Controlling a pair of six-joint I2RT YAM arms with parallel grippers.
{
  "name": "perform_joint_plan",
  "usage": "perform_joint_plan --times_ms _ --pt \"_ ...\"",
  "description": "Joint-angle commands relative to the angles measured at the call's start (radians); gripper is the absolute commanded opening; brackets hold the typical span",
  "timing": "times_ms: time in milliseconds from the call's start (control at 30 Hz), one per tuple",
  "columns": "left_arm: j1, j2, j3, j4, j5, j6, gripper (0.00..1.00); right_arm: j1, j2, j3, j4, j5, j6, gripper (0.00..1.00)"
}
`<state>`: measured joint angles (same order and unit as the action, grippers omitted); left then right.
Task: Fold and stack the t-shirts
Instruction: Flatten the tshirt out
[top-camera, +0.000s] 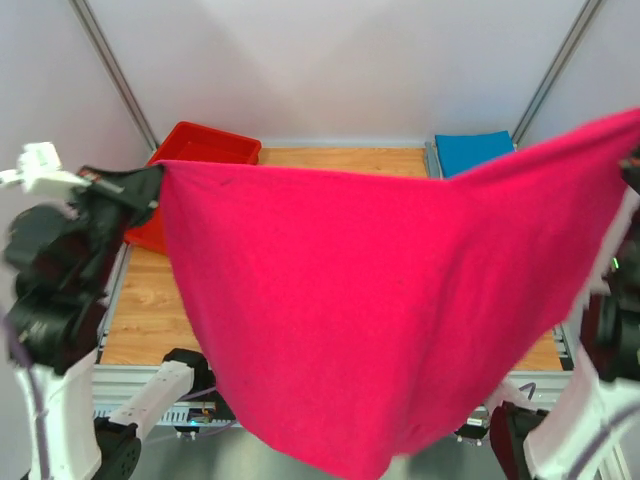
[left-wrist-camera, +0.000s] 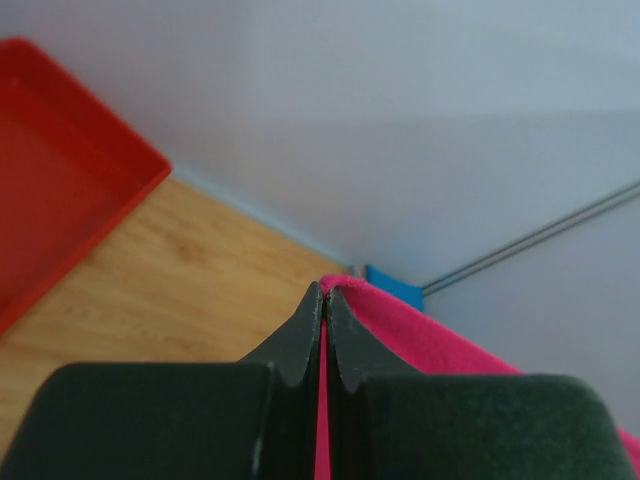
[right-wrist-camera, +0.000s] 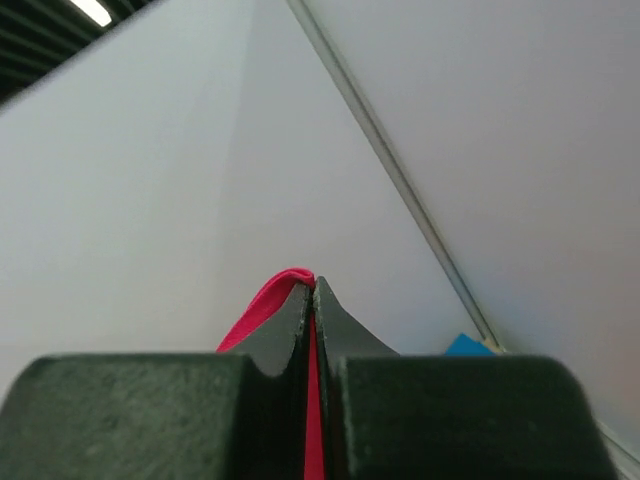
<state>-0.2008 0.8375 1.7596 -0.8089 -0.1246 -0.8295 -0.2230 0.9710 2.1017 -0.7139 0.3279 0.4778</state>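
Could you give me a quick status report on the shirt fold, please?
Left gripper and right gripper shut on pink shirt. Shirt hangs spread between them. Blue shirt and red bin beyond, out of the way.

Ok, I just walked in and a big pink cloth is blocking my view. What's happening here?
Two robot arms hold a pink t-shirt in the air, spread between them above the table. The left fingers are shut on one end of its top edge and the right fingers on the other. It hangs loose and is not folded yet. A folded blue shirt lies at the table's far right, and a red bin sits at the far left.
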Motion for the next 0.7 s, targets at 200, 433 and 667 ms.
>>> perform_joint_plan --times_ms 200,433,667 --pt "0.006 0.205 -0.396 0.318 -0.159 0.075 0.00 0.005 0.242 -0.503 0.416 -0.252 -0.039 0.00" --pt "0.026 0.506 -0.451 0.491 -0.100 0.216 0.00 0.005 0.394 -0.723 0.634 -0.369 -0.007 0.00" --pt "0.064 0.788 -0.359 0.524 0.042 0.325 0.00 0.005 0.627 -0.717 0.682 -0.507 -0.025 0.00"
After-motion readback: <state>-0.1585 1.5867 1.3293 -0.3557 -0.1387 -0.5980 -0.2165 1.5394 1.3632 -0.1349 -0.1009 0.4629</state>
